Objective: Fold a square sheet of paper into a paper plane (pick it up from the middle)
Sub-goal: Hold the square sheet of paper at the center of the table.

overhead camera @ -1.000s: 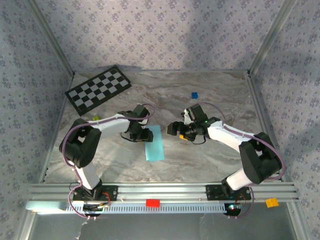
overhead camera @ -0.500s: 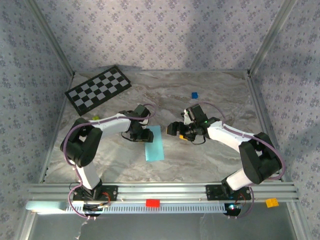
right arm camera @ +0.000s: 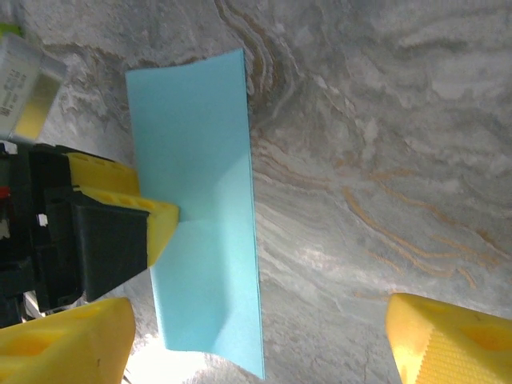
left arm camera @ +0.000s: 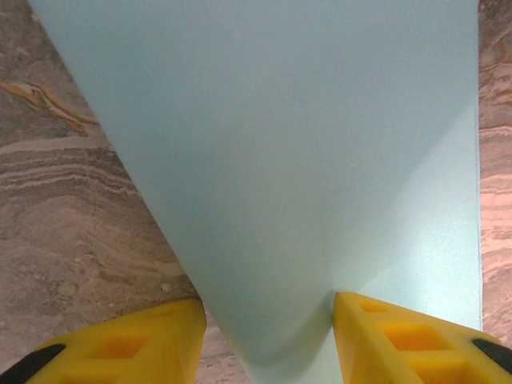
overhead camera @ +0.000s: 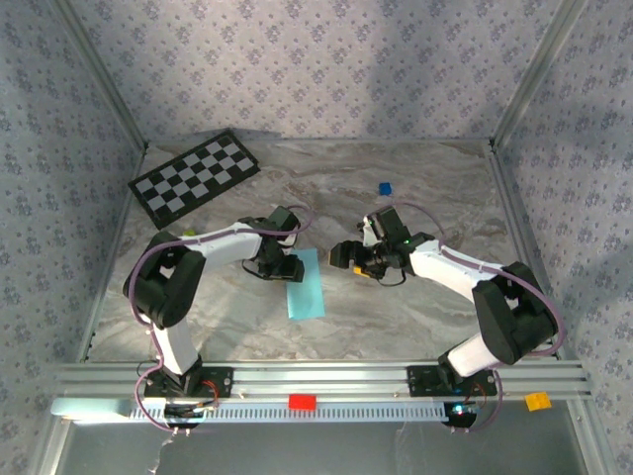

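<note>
The square sheet of paper (overhead camera: 306,284), light sky-blue, lies on the marble table folded into a narrow strip between the two arms. My left gripper (overhead camera: 286,266) is at the strip's upper left edge. In the left wrist view a rounded bulge of the paper (left arm camera: 272,160) sits between the yellow fingers (left arm camera: 400,340), touching both, and my left gripper (left arm camera: 268,344) is part open. My right gripper (overhead camera: 346,255) hovers just right of the strip with its jaws wide open. In the right wrist view the paper (right arm camera: 200,240) lies ahead of my right gripper (right arm camera: 256,344), with the paper's near end and bare table between its fingertips.
A black-and-white checkerboard (overhead camera: 195,176) lies at the back left. A tiny blue cube (overhead camera: 385,187) sits at the back right, and a small yellow-green piece (overhead camera: 189,235) is near the left arm. Metal frame posts and patterned walls enclose the table (overhead camera: 415,327).
The right jaws have narrowed a little. The left arm's elbow has shifted slightly; the paper lies where it was.
</note>
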You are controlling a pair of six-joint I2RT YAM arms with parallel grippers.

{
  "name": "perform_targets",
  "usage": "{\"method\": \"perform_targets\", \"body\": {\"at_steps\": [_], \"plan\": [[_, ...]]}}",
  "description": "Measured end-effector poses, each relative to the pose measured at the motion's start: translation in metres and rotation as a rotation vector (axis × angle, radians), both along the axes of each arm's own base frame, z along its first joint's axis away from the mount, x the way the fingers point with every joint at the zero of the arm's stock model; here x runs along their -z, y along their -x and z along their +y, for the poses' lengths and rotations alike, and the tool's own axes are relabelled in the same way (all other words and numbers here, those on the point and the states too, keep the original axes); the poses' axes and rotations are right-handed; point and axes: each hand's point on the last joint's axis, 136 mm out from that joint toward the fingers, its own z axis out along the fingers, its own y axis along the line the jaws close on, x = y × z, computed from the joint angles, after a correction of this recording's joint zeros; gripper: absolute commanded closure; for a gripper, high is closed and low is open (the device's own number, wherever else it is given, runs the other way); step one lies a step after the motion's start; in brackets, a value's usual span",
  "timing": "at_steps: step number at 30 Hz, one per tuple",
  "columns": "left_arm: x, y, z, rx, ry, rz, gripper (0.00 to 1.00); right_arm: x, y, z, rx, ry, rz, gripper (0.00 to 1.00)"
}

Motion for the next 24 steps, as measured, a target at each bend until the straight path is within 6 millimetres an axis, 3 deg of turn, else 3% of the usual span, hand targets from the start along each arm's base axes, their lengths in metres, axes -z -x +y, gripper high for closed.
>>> {"method": "perform_targets", "body": {"at_steps": [5,14,18,24], "plan": [[0.001,0.0,0.001,0.0,-0.005,-0.003,0.53,0.0,0.002,-0.001,0.024,-0.023,-0.052,0.27],[0.001,0.0,0.001,0.0,-0.004,-0.005,0.52,-0.006,0.005,0.008,0.01,-0.084,-0.062,0.55],[0.001,0.0,0.001,0.0,-0.004,-0.005,0.52,0.002,0.009,0.017,-0.012,-0.091,-0.027,0.64],[0.001,0.0,0.001,0.0,-0.004,-0.005,0.52,0.013,0.013,0.022,-0.018,-0.085,0.008,0.66]]}}
